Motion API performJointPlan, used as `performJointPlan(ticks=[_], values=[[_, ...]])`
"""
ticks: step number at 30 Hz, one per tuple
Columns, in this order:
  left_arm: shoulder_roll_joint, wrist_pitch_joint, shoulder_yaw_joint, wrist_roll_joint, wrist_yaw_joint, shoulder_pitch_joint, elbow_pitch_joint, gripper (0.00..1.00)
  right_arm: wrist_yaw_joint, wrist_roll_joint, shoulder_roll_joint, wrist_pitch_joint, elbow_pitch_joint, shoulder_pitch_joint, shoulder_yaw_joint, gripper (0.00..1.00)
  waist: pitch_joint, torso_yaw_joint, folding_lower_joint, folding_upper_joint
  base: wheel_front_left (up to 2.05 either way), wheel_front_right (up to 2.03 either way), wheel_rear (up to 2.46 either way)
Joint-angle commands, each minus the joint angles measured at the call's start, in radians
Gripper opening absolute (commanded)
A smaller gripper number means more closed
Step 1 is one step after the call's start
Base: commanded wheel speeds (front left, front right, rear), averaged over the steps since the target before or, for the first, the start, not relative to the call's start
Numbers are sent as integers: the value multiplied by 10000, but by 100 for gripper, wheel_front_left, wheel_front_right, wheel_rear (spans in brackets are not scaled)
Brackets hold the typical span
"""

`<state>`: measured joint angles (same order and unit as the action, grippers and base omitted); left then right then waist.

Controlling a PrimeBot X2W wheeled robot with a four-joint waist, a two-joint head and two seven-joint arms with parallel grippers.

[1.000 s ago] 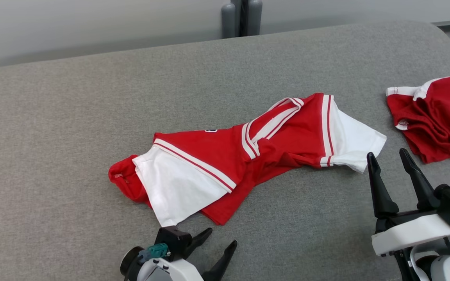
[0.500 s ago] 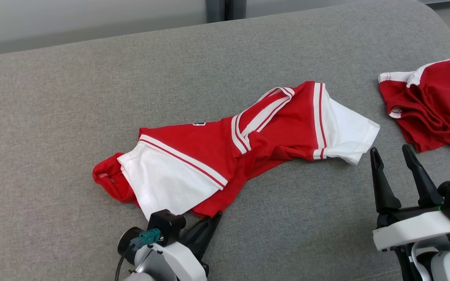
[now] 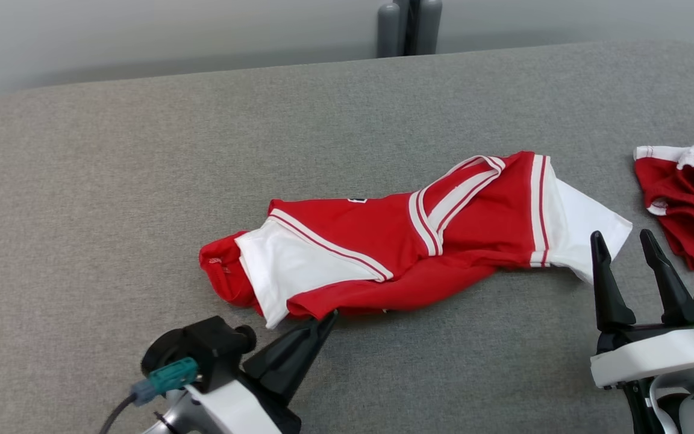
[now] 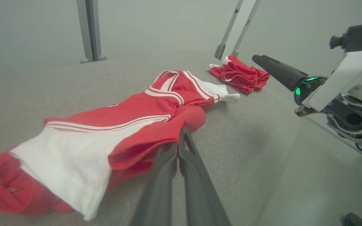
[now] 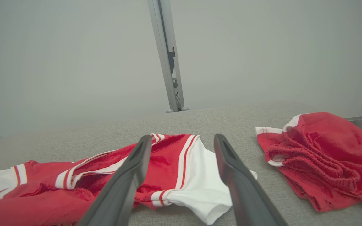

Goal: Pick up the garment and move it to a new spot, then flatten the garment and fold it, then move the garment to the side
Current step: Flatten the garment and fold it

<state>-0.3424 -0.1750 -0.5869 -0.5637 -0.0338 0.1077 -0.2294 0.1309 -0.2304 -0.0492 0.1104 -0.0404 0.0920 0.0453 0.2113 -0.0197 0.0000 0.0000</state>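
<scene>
A red and white garment [image 3: 413, 241] lies crumpled and stretched across the grey padded surface [image 3: 142, 181]. My left gripper [image 3: 326, 319] is shut on the red hem at the garment's near edge. The left wrist view shows that red fabric [image 4: 130, 125] bunched and pinched at my left gripper's [image 4: 181, 138] closed tips. My right gripper [image 3: 622, 241] stands open just in front of the white sleeve at the garment's right end, with nothing between its fingers. In the right wrist view that sleeve [image 5: 200, 175] lies beyond and between my right gripper's [image 5: 183, 139] spread fingers.
A second crumpled red cloth with white trim [image 3: 690, 199] lies at the far right of the surface, near its rounded edge. Grey posts [image 3: 408, 27] stand behind the far edge. The right arm's body [image 4: 341, 94] shows at the right of the left wrist view.
My left gripper went from open to shut, closing on the garment's near red hem, which now folds up over the white panel. The head camera shifted. The right gripper stayed open.
</scene>
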Motion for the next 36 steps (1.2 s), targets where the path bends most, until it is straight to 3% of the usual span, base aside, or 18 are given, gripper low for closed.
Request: performJointPlan(ticks=[1, 7, 11, 19, 25, 36], values=[[-235, -158, 247, -133, 168, -152, -563, 0, -3, -58, -38, -52, 5, -86, 38, 100, -159, 223, 0, 0, 0, 0, 0], [-909, -519, 1367, -330, 927, -413, -2538, 0, -3, -91, -39, -135, 63, -164, 164, 100, -301, 457, 0, 0, 0, 0, 0], [-1289, -727, 2095, -525, 1333, -619, -2876, 0, -3, -210, -37, -179, 85, -131, 106, 100, -277, 418, 0, 0, 0, 0, 0], [-1203, -363, 2409, -1133, 982, -420, -466, 0, -3, -329, -39, -169, -55, 46, -10, 100, 39, -4, 0, 0, 0, 0, 0], [-798, 95, 2274, -1510, 693, -704, 1805, 0, -3, -346, -39, -101, -181, 94, 52, 100, 224, -199, 0, 0, 0, 0, 0], [-93, 549, 1954, -1883, 427, -1083, 3333, 0, -3, -246, -39, -185, -189, 155, 246, 100, 163, 178, 0, 0, 0, 0, 0]])
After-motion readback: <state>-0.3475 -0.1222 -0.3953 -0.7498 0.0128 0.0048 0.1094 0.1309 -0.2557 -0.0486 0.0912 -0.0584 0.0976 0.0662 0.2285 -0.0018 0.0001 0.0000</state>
